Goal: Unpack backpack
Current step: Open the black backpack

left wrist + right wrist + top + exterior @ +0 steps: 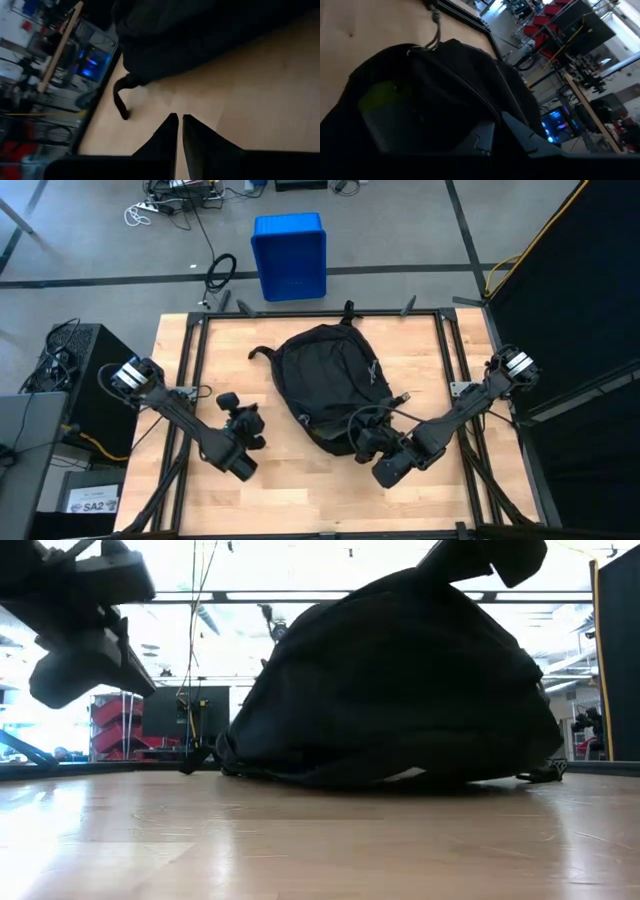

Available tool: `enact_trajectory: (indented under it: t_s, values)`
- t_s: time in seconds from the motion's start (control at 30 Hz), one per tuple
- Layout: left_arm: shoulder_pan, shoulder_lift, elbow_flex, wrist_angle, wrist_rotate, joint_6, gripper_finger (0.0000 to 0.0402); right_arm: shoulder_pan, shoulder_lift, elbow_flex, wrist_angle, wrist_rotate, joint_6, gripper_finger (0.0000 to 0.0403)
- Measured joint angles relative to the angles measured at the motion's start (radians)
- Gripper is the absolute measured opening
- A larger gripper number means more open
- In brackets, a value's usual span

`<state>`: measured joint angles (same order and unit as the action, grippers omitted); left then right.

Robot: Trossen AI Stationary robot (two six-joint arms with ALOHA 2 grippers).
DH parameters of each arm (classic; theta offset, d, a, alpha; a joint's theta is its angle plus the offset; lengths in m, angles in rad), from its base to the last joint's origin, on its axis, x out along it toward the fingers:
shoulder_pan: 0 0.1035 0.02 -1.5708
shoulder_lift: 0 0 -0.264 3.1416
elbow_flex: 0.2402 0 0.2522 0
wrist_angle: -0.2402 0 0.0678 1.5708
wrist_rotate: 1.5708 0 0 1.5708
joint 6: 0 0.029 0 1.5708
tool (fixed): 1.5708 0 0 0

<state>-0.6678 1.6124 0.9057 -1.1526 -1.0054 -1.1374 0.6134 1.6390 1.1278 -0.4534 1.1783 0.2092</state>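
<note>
The black backpack (325, 385) lies on the middle of the wooden table, its underside on the boards (400, 775). My right gripper (368, 438) is at its near right end and is shut on its fabric (497, 125). In the right wrist view a zipper line (465, 90) runs across the fabric, with a dull green patch (380, 95) beside it. My left gripper (228, 400) is shut and holds nothing; it hangs above bare table to the backpack's left (179, 119), and a black strap (120, 100) lies ahead of it. My right gripper pinches the backpack's upper fabric near its near end (485, 127) between its two fingers, slanting down from the table's near right. The fabric is drawn up into a peak under the gripper (435, 580). The backpack's base stays on the table.
A blue plastic bin (289, 255) stands on the floor beyond the far edge. Black frame rails (195, 370) run along the table's sides. A loose strap (262, 352) sticks out at the backpack's far left. Bare boards lie along the near edge (300, 500).
</note>
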Motion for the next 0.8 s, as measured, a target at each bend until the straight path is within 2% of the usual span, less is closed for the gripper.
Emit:
enact_trajectory:
  t_s: [0.13,0.27,0.5,0.7,0.8]
  values:
    - [-0.002,-0.064,-0.036,0.082,-0.056,0.025,0.0001,-0.015,0.000,0.000,0.012,-0.036,0.005,0.0000]
    - [-0.003,-0.102,-0.041,0.256,-0.125,0.172,0.0001,-0.035,0.000,0.000,0.014,-0.061,0.010,0.0000]
    - [0.009,-0.110,-0.041,0.656,-0.143,0.589,0.0017,-0.071,0.000,0.000,0.021,-0.134,0.018,0.0000]
    - [0.050,-0.108,-0.041,1.100,-0.034,1.048,0.0071,-0.098,0.000,0.000,0.041,-0.172,0.016,0.0000]
    - [0.073,-0.108,-0.041,1.274,-0.001,1.219,0.0089,-0.110,0.000,0.000,0.081,-0.209,-0.002,0.0000]
